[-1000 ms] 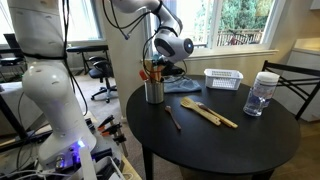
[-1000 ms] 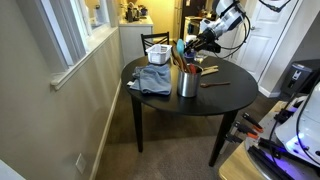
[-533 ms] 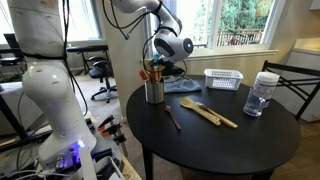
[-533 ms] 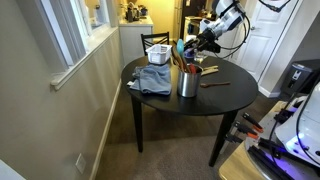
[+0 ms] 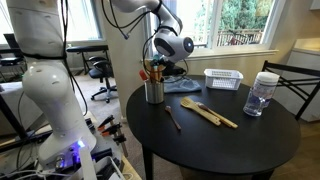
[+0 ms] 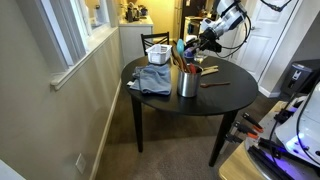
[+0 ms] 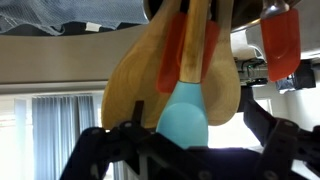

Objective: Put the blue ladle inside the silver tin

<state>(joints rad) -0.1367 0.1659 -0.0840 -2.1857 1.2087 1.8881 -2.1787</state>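
The silver tin (image 5: pixel 154 91) stands at the table's edge, with wooden and orange-red utensils sticking out of it; it shows in both exterior views (image 6: pixel 188 82). My gripper (image 5: pixel 162 68) hovers just above the tin's utensils. In the wrist view the blue ladle's turquoise head (image 7: pixel 183 115) sits among wooden spoons (image 7: pixel 135 80) and orange-red utensils (image 7: pixel 281 45). The gripper (image 7: pixel 190 140) is open. Its dark fingers (image 7: pixel 100 150) stand wide on either side of the ladle head without touching it.
On the round black table (image 5: pixel 220 145) lie two pale wooden spatulas (image 5: pixel 210 110) and a thin dark-handled utensil (image 5: pixel 172 118). A white slatted basket (image 5: pixel 223 78), a clear jar (image 5: pixel 261 94) and a folded blue cloth (image 6: pixel 152 78) are also there. A chair (image 5: pixel 290 80) stands behind the table.
The arm stays over the tin. The jaws have spread apart and let go of the ladle, which stands with the other utensils.
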